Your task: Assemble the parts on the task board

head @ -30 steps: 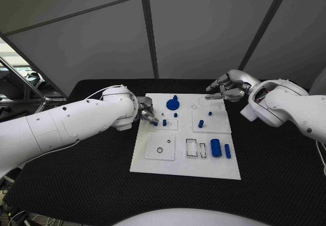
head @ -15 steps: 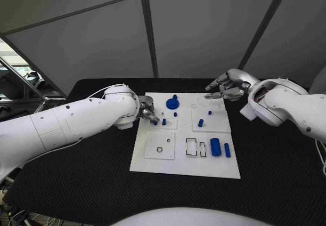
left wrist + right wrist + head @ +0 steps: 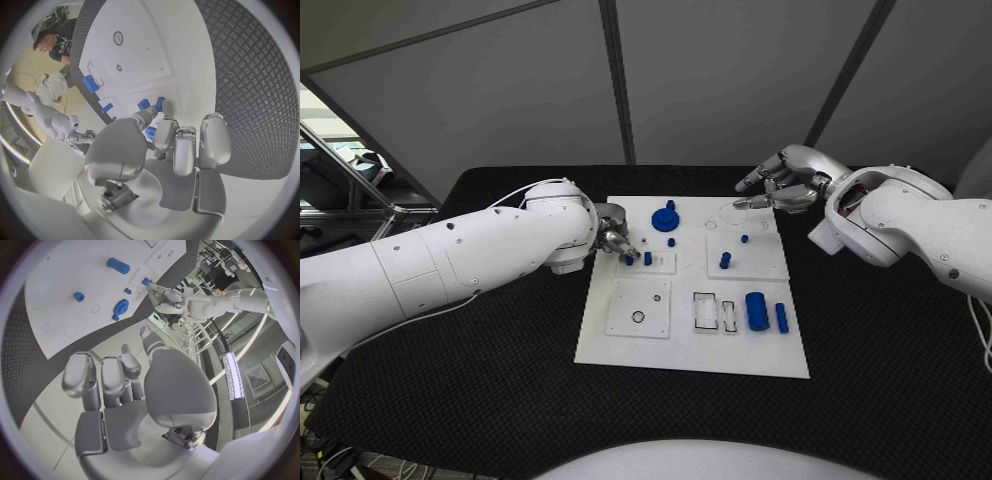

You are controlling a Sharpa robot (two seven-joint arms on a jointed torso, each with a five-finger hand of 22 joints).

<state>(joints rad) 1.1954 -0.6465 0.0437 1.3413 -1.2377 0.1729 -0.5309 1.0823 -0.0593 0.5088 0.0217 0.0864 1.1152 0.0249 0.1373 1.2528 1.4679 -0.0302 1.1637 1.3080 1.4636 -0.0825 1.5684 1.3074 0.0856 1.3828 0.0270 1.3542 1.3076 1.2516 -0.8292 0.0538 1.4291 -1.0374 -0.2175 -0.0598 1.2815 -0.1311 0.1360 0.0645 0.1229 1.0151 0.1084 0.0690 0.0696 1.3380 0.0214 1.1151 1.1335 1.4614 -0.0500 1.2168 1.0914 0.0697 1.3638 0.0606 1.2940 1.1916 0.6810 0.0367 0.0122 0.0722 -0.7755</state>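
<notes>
From my remote station I see the white task board (image 3: 646,345) lying in the middle of the black table (image 3: 473,370), its blue parts spread over it. My left hand (image 3: 612,240) sits at the board's left edge by the far-left panel, fingertips (image 3: 160,106) down at two small blue pegs (image 3: 648,259) standing there; they touch or nearly touch one peg, but I cannot tell whether anything is actually pinched. My right hand (image 3: 783,180) hovers above the board's far right corner with its fingers loosely curled and nothing between them. A blue round knob (image 3: 666,220) sits near the far edge of the board, a small stud (image 3: 672,243) just in front of it, and a short peg (image 3: 726,261) stands on the right-hand panel. Nearer me, a thick blue cylinder (image 3: 757,311) and a slim blue bar (image 3: 780,318) lie side by side, just right of two empty rectangular slots (image 3: 705,311).
</notes>
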